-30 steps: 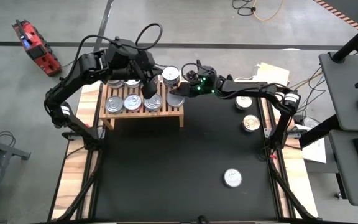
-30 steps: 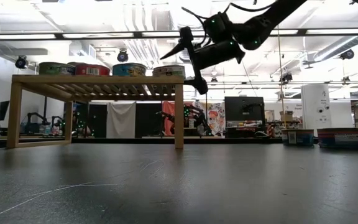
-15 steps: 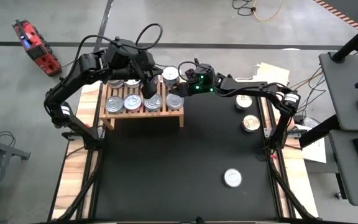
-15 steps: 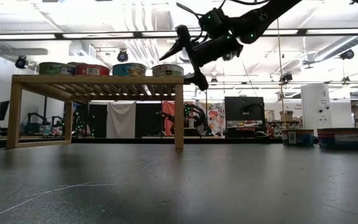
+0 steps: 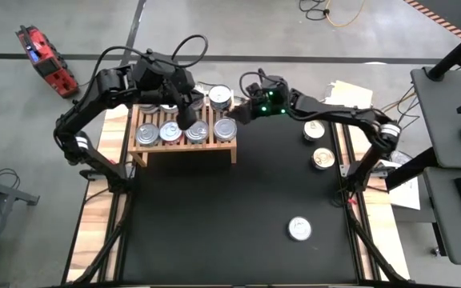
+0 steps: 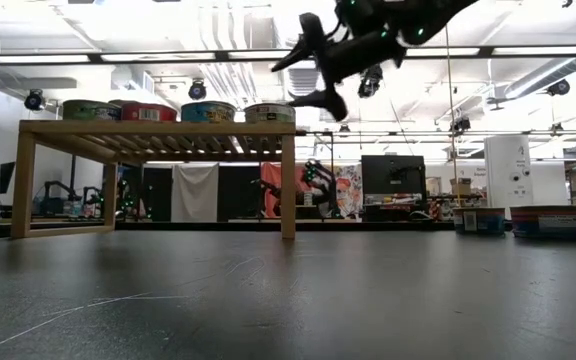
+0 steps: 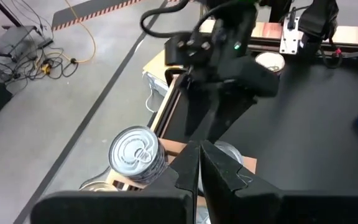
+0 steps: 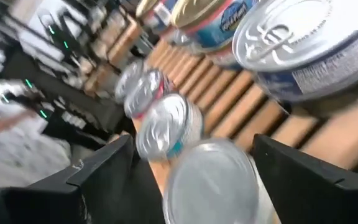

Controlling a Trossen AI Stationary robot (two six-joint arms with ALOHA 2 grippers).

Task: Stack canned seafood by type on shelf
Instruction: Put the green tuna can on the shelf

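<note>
We look down on a black table (image 5: 238, 216) with a low wooden shelf (image 5: 184, 144) standing near its far left corner. Along the shelf's front edge sits a row of four cans: one at the left end (image 5: 146, 133), the next (image 5: 170, 131), a third (image 5: 198, 130) partly under the left arm, and one at the right end (image 5: 225, 128). Behind that row, at the far right corner, stands another can (image 5: 220, 97), and further cans behind are mostly hidden by the left arm.

Our right hand (image 5: 243, 112) hangs just beyond the shelf's right end, above the level of the can tops, as the level view across the table shows (image 6: 313, 72). Its fingers (image 8: 303, 171) stand wide apart and hold nothing; from its own camera the right-end can (image 8: 213, 180) lies between and beyond them, not touched.

Our left hand (image 5: 185, 116) hovers over the middle of the shelf with its fingers (image 7: 188, 168) pressed together, empty. Its camera sees the far-corner can (image 7: 137, 152) just beside the fingertips.

Three more cans lie off the shelf on the table: two close to the right edge (image 5: 314, 130) (image 5: 323, 158), and one alone toward the near right (image 5: 299, 229), well apart from everything else.
</note>
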